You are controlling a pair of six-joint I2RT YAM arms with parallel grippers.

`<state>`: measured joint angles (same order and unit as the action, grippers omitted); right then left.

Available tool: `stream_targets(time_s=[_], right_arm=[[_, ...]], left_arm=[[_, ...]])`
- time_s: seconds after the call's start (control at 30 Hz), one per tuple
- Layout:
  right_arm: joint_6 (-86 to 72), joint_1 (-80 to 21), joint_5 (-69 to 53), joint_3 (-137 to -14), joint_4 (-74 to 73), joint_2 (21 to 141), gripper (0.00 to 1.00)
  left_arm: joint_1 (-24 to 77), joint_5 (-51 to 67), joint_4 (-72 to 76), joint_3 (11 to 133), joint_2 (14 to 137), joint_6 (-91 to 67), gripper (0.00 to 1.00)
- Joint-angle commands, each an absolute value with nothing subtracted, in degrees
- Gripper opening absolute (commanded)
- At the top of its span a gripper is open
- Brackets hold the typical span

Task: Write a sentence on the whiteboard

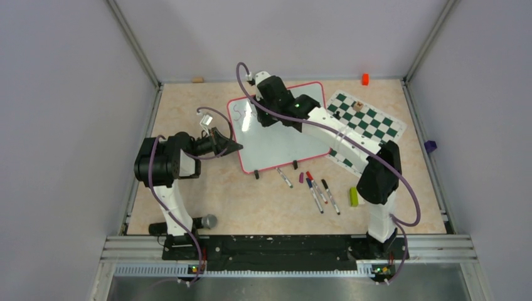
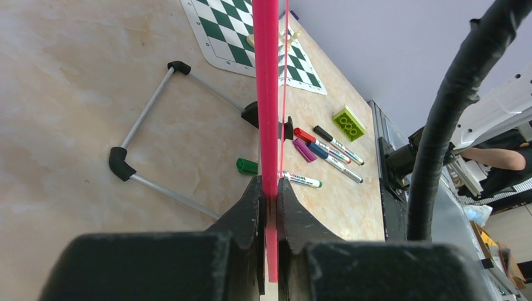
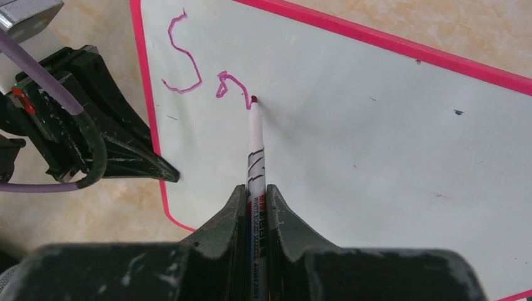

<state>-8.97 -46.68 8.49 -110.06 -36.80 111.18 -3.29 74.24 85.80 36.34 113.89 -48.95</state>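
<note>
L gripper (image 1: 229, 145), far left: jaws pressed together on the pink rim of the whiteboard (image 1: 282, 141), pinching its L edge near the low corner. The L wrist view shows the rim (image 2: 266, 94) edge-on between the fingers, w/ a wire stand (image 2: 147, 113) on the table (image 1: 188, 113) beneath. The board lies centre-table, angled, long side running up-right. Just inside that L edge sits the sentence (image 3: 199, 76): only a purple "S" plus the first hump of a 2nd letter, so I'd judge the task barely begun, w/ nearly all words left to write. Next, R gripper (image 3: 256, 191): jaws clamped on a marker (image 3: 255, 144), tip touching the board at the end of that 2nd stroke, i.e. mid-letter. To the R of the tip the whiteboard (image 3: 376, 157) is bare apart from a few specks, so there's plenty of room for the line to run rightward and for a 2nd line below. Tight spots: lettering starts close to the L rim and to the L gripper's fingers, so backtracking L has little margin; the top rim is near as well. Further R, off the board's near edge, spare markers (image 1: 317, 191) and a green block (image 1: 354, 197) lie apart from it; the chess mat (image 1: 367, 122) sits by the board's R end under the R arm; can't tell if they touch.
</note>
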Motion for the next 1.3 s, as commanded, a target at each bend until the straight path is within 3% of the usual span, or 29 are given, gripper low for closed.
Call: stream_targets(time_s=[0.0, 1.27], right_arm=[[-8.64, -45.28, 10.82, -113.23, -36.02, 112.93, 0.00], [-9.07, -43.44, 12.70, -106.43, -36.47, 108.09, 0.00]], left_arm=[[-2.22, 77.93, 92.68, 37.34, 112.90, -46.72, 0.00], [-2.14, 78.00, 92.66, 37.38, 112.90, -46.68, 0.00]])
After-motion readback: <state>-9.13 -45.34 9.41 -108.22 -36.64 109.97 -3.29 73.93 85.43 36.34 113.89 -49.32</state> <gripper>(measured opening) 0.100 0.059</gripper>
